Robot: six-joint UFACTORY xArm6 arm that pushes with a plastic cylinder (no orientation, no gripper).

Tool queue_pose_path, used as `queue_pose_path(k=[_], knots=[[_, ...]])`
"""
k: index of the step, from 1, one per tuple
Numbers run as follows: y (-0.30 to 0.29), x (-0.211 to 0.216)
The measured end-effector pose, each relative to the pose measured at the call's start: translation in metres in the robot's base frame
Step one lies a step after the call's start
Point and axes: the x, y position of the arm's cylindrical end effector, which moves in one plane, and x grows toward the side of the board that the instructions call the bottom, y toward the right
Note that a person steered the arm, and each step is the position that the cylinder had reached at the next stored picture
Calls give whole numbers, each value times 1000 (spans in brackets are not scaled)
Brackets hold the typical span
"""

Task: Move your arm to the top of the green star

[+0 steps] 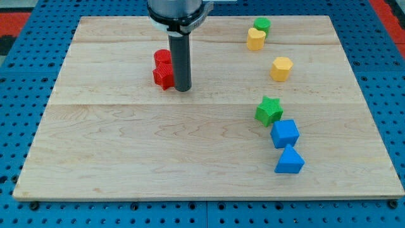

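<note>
The green star (269,111) lies on the wooden board (126,145) at the view's right of centre. My tip (182,88) rests on the board well to the view's left of the star and a little higher in the view. It stands right beside a red star (163,76), at that block's right edge. A red cylinder (162,58) sits just above the red star, partly behind the rod.
A blue cube (285,133) touches the green star's lower right, with a blue triangular block (289,160) below it. A yellow hexagonal block (281,68) lies above the star. A yellow block (255,39) and a green cylinder (262,26) sit near the top edge.
</note>
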Motion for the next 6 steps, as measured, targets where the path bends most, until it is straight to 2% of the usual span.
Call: queue_pose_path(k=[1, 3, 4, 5, 6], knots=[[67, 0], [86, 0], [145, 1], [154, 26], [196, 61]])
